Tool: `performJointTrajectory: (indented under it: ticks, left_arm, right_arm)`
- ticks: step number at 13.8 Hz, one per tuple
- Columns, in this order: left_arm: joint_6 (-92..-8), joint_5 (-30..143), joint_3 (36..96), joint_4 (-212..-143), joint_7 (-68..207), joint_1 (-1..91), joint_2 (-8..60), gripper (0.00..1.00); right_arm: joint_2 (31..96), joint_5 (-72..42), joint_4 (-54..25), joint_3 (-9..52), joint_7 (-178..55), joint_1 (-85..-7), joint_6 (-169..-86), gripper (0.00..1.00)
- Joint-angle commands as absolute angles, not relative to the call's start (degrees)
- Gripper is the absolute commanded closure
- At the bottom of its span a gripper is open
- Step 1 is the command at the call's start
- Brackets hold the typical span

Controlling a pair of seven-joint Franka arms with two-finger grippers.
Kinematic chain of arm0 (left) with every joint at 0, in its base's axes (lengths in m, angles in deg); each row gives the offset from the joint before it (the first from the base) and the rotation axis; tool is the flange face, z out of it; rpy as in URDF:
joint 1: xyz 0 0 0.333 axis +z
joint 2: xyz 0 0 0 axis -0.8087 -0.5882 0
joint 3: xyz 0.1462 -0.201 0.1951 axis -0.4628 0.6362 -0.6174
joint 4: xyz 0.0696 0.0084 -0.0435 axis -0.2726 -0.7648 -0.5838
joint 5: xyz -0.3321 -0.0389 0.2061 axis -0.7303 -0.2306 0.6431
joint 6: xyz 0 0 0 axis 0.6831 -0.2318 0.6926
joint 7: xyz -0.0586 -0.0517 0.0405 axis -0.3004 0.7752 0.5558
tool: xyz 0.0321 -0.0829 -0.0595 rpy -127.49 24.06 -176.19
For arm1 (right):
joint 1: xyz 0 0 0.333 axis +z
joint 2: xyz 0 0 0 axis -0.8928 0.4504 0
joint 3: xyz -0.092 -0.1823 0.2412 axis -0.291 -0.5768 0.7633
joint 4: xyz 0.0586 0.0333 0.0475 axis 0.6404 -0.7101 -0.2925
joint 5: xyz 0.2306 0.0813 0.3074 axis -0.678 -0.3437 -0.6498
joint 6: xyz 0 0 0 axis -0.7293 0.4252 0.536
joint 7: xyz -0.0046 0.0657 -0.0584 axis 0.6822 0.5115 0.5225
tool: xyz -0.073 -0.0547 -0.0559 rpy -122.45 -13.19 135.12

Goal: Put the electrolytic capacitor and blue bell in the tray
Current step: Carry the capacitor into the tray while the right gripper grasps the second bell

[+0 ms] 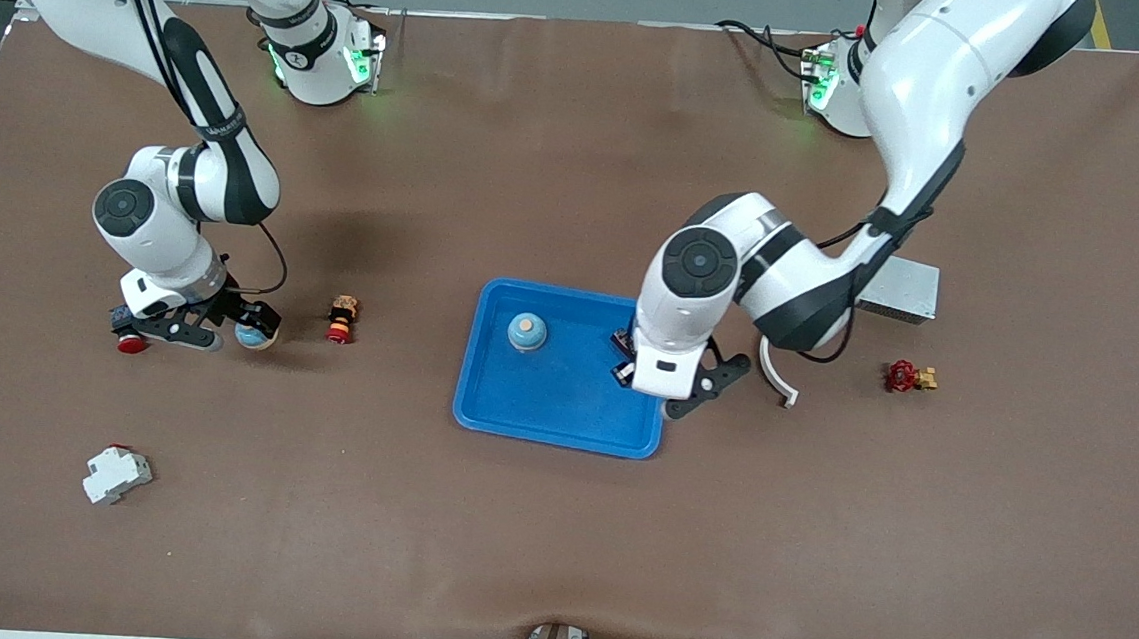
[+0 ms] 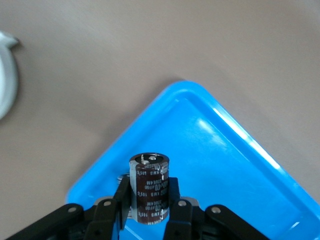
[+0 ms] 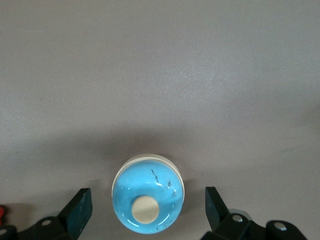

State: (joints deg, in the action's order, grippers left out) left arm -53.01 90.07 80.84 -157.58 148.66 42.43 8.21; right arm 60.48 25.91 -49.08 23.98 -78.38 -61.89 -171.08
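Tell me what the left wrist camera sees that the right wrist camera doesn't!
Only the left wrist view shows the left gripper shut on a dark electrolytic capacitor, held over a corner of the blue tray, plus a curved white piece lying on the table beside the tray.

Only the right wrist view shows the right gripper open, its fingers on either side of a blue bell with a cream button on top, not touching it. The bell sits on the table, not in the tray.

Both show the same brown table.
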Motion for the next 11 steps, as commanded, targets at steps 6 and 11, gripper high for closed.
performJointTrajectory:
  ticks: [6, 11]
  left_arm:
    - [-62.99, 89.24, 78.68, -155.12, 150.85, 39.91, 1.00, 1.00]
    - [-66.52, 89.15, 74.02, -155.12, 151.99, 37.01, -1.65, 1.00]
  right_arm:
    - [60.99, 26.34, -49.44, 25.08, -78.70, -63.05, -171.26, 0.00]
    - [61.69, 26.34, -49.36, 25.25, -78.88, -62.79, -171.00, 0.00]
